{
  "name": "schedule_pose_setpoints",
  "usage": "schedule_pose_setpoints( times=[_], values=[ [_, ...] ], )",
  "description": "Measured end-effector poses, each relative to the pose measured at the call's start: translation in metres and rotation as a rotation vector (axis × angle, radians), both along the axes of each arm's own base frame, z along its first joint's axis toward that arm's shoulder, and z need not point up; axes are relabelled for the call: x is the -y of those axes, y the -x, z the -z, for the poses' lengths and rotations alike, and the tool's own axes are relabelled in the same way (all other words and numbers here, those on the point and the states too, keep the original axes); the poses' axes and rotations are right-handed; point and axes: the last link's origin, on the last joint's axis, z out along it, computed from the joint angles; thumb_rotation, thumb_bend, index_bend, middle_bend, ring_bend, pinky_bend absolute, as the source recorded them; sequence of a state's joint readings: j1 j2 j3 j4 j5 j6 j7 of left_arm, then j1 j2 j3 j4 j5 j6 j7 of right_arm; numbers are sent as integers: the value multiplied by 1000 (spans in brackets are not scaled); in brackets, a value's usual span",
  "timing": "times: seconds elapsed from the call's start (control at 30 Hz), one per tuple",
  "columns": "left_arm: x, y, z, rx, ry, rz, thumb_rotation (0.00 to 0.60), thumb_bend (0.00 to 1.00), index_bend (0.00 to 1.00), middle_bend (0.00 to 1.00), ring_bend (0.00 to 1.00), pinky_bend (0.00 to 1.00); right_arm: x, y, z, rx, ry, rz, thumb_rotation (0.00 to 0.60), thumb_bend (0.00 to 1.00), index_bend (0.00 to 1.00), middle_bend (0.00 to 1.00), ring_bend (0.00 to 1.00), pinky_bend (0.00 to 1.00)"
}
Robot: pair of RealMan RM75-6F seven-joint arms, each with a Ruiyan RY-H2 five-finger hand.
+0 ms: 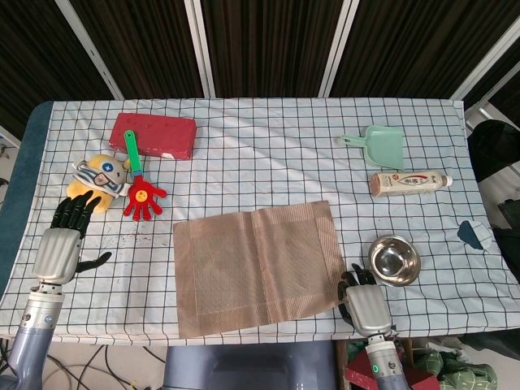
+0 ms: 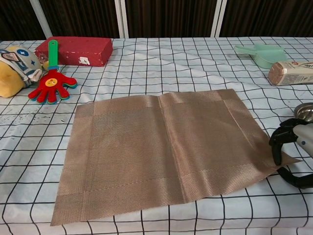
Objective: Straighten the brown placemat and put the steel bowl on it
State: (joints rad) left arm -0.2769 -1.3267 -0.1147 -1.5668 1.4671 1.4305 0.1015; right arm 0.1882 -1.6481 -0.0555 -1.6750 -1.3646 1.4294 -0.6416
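Observation:
The brown placemat [image 1: 258, 266] [image 2: 164, 148] lies flat near the table's front edge, slightly askew. My right hand [image 1: 363, 301] [image 2: 292, 152] pinches the mat's near right corner between thumb and fingers. The steel bowl [image 1: 394, 260] [image 2: 304, 111] stands empty on the checked cloth just right of the mat and behind that hand. My left hand [image 1: 63, 238] hovers above the table's left edge, holding nothing, fingers spread a little; the chest view does not show it.
A red clapper toy [image 1: 141, 188] [image 2: 51, 83], a yellow plush [image 1: 96, 179] and a red block [image 1: 154, 135] lie back left. A green dustpan [image 1: 379, 145] and a bottle [image 1: 409, 183] lie back right. A dark blue object [image 1: 473, 234] sits at the right edge.

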Motion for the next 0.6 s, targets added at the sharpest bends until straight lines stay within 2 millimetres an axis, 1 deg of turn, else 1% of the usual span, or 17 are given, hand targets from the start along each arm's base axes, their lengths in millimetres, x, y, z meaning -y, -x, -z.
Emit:
schedule_pose_setpoints(
  times=[0.6],
  values=[
    [-1,0,-3,15,-7,-3,600,40,43,1,0,0,-1,-30,25,28,-58,-69,600,506,685,292,115,191]
  ],
)
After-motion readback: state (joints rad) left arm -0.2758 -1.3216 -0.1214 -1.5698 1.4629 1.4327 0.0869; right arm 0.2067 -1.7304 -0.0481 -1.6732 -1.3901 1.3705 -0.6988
